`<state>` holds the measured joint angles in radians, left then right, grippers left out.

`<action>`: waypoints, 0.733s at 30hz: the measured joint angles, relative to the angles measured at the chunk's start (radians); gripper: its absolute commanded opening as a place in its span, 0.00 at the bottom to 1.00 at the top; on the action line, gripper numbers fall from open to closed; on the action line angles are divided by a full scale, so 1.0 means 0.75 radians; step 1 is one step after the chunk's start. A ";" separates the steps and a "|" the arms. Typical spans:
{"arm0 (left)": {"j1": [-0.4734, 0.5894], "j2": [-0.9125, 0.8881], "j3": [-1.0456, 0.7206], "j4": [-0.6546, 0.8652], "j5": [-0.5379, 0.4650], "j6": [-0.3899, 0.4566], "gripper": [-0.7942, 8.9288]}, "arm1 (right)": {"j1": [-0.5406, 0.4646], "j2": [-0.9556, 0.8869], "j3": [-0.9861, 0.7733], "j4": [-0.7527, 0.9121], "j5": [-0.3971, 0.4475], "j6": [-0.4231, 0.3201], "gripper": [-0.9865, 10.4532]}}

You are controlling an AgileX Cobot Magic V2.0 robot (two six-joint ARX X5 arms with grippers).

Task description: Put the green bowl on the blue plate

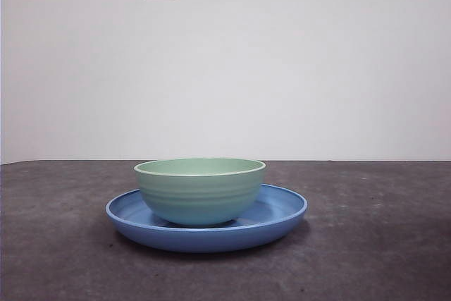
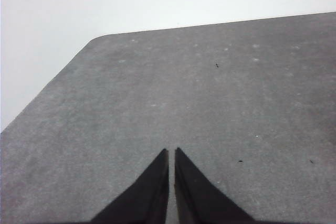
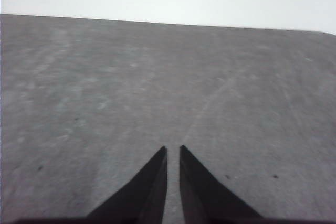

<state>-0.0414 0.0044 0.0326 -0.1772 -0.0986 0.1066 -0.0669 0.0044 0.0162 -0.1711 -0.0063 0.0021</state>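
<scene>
Grey table point(image 1: 380, 244): one green bowl point(image 1: 200, 192) upright on one blue plate point(image 1: 282, 211).

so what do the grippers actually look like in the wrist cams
The left gripper and the right gripper look alike: two plain matte black jaws, wedge-shaped, broad at the base and tapering to sharp points. No markings, labels or cables show on them, and nothing of the arms behind them is in view.

- The left gripper point(image 2: 171, 153) has two black jaws — each one wide at its base and thin at the tip, like a long pointy triangle.
- The right gripper point(image 3: 173, 150) looks the same — black, smooth and plain, with pointy tips.
</scene>
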 measured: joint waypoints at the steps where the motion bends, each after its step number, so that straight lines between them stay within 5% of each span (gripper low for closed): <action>1: 0.000 0.000 0.000 0.000 0.000 0.000 0.10 | 0.000 0.000 0.000 0.001 0.013 0.009 0.12; 22: 0.000 0.000 -0.001 0.000 0.000 0.000 0.10 | 0.000 0.000 0.000 0.002 0.019 0.002 0.12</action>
<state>-0.0414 0.0044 0.0322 -0.1772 -0.0986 0.1066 -0.0669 0.0044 0.0162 -0.1696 0.0082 0.0032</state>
